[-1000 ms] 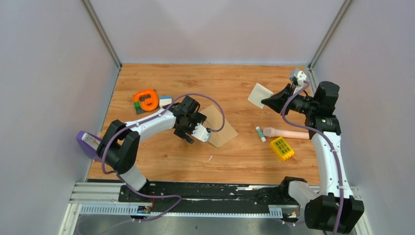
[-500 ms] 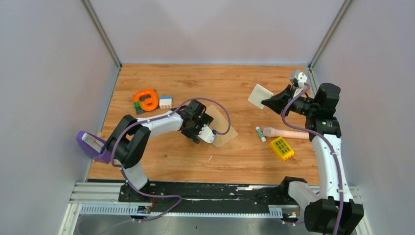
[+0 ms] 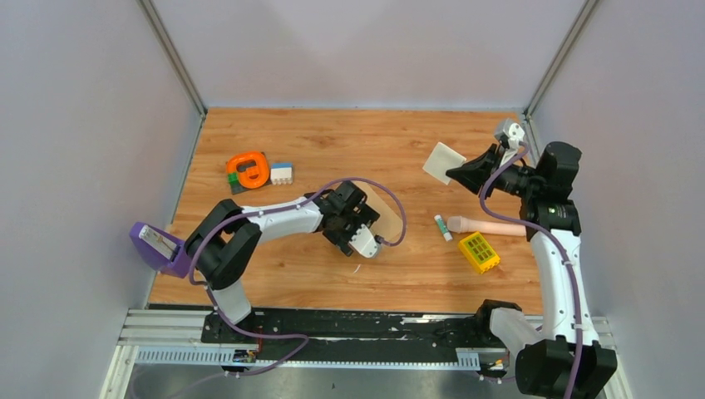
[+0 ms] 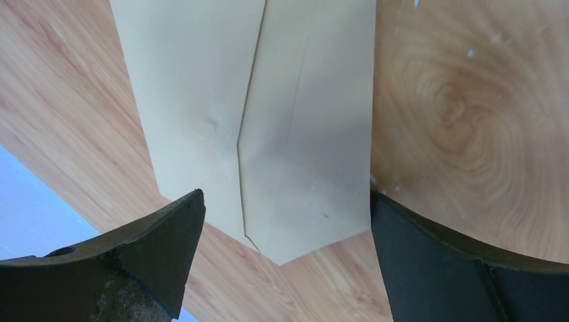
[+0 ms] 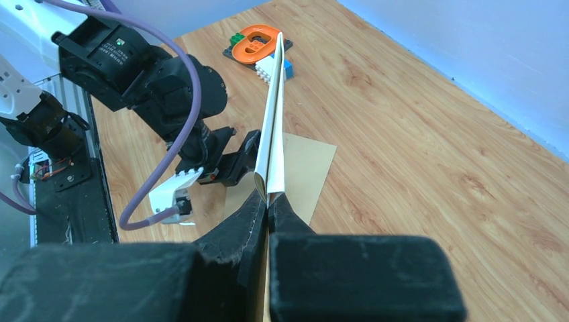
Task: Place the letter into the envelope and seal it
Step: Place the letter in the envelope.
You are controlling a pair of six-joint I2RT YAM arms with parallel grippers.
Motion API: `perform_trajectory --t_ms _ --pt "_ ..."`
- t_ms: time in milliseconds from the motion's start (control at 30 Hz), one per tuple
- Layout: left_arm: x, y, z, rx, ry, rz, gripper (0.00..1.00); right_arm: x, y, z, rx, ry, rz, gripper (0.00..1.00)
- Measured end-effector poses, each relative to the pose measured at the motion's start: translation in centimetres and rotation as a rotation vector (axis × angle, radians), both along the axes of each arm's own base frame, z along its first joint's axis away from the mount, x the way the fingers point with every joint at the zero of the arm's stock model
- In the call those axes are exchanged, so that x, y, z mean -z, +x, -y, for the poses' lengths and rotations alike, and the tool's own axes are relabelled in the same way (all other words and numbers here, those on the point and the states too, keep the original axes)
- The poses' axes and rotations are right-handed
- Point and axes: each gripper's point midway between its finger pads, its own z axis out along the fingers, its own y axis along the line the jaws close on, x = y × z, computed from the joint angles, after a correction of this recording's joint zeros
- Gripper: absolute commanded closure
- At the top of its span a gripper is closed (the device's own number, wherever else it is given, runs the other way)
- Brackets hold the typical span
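left tool (image 4: 285,201) released over the flat tan-brown kraft envelope (image 4: 268,121) on the counter (image 3: 374,141) — right tool (image 5: 268,198) grasps the pale cream letter (image 5: 274,121).

Left wrist view: envelope (image 4: 268,134) cut off at top edge, left gripper (image 4: 285,199) at bottom edge. Top view: envelope mostly hidden beneath that gripper. Right wrist view: letter (image 5: 272,121) edge-on, face unseen, near end hidden in right gripper (image 5: 268,201).

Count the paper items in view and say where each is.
2. The letter is pinched in the right pincer; the envelope lies flat on the table under the open left pincer. No others visible.
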Motion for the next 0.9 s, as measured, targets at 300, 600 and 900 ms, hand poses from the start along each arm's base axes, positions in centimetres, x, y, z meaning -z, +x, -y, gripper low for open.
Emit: perform_trajectory --t_ms 300,600,900 --pt "0.0 -2.7 4.2 0.071 -0.036 -0.047 0.0 -0.7 -0.2 0.8 0.033 -0.006 0.034 1.0" --pt "-0.2 -4.5 8.8 0.092 -0.072 -0.12 0.0 -0.9 0.0 1.7 0.065 -0.011 0.046 1.0" --pt "0.0 -5.1 12.4 0.072 -0.089 -0.157 0.0 -1.4 0.2 2.5 0.118 -0.036 0.091 1.0"
